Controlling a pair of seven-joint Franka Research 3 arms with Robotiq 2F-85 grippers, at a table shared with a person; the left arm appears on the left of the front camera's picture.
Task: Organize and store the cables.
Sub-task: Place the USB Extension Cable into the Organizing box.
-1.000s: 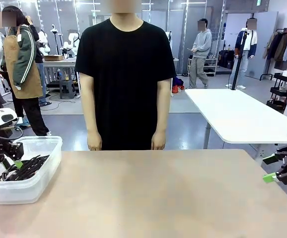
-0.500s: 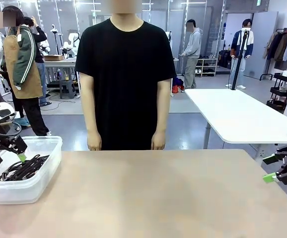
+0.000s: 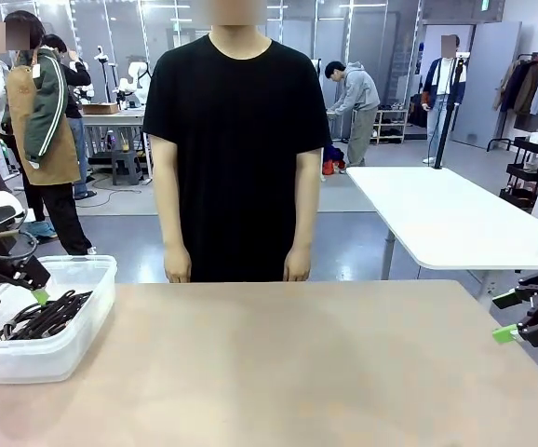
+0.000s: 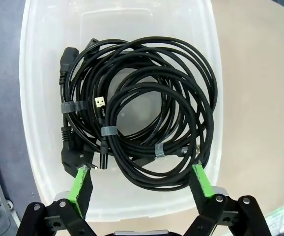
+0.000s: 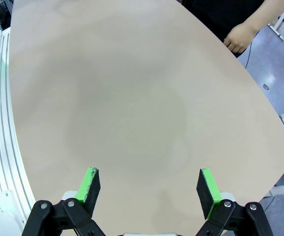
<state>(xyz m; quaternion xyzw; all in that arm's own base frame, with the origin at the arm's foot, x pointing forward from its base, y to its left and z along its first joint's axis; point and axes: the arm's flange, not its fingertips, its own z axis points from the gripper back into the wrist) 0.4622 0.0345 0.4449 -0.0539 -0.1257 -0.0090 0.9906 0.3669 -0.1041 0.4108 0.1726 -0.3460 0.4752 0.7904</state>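
Note:
Several black coiled cables (image 4: 137,118) lie piled inside a clear plastic bin (image 4: 39,162), bound with grey ties, plug ends showing. From the front the cables (image 3: 41,317) sit in the bin (image 3: 73,340) at the table's left edge. My left gripper (image 4: 142,183) hovers open above the bin, nothing between its green pads; the front view has it (image 3: 13,293) over the bin's left side. My right gripper (image 3: 511,317) stands open at the table's right edge, and its wrist view shows it (image 5: 149,189) open over bare tabletop.
A person in a black shirt (image 3: 236,140) stands at the table's far side, hands (image 3: 297,265) hanging at the edge; one hand (image 5: 240,37) appears in the right wrist view. The tan tabletop (image 3: 288,372) stretches between the arms. A white table (image 3: 446,219) stands behind.
My left gripper has opened wider and risen out of the bin, leaving the cables lying inside. The right arm has not moved.

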